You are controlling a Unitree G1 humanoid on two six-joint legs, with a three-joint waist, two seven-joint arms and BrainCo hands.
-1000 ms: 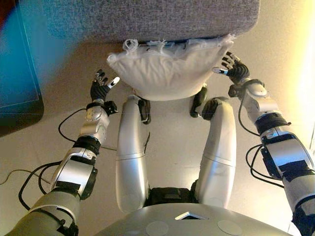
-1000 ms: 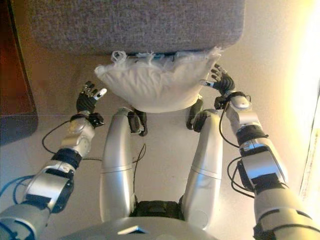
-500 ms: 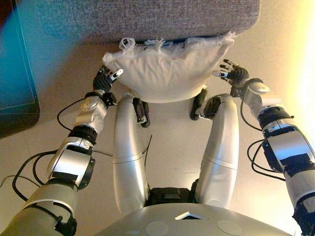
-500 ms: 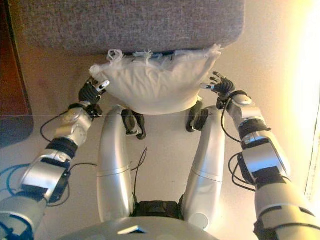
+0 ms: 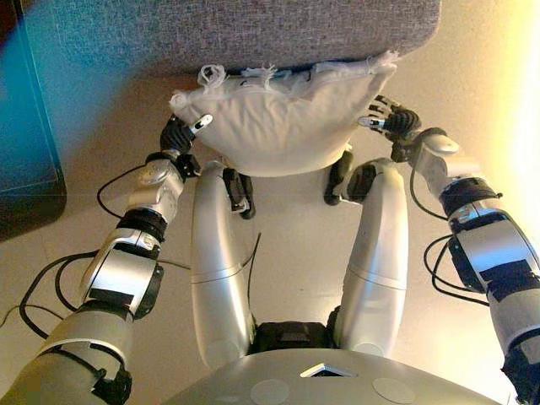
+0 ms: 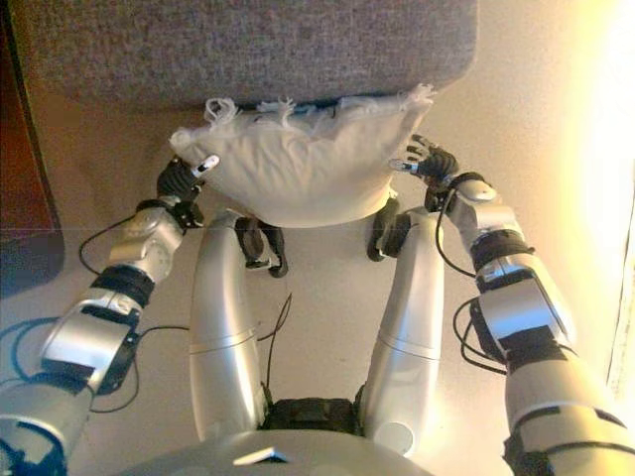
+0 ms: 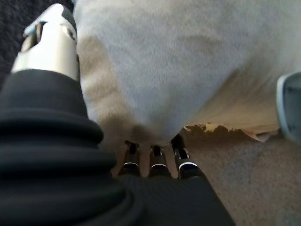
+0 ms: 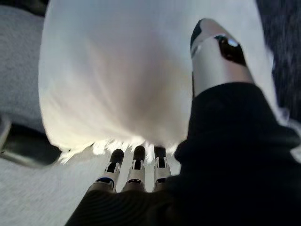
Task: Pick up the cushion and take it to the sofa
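Slippage is your main risk: the cushion (image 5: 283, 118) lies on the floor against the sofa (image 5: 245, 34), with the left hand (image 5: 180, 135) and right hand (image 5: 390, 122) at its two ends. Fingers vanish under the fabric, so you cannot tell their closure. Lift unevenly and it may sag free.

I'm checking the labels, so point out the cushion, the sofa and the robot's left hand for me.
cushion (image 5: 278, 126), left eye view, middle of its white face.
sofa (image 5: 245, 34), left eye view, grey fabric above the cushion.
left hand (image 5: 179, 135), left eye view, dark back of the hand at the cushion's side.
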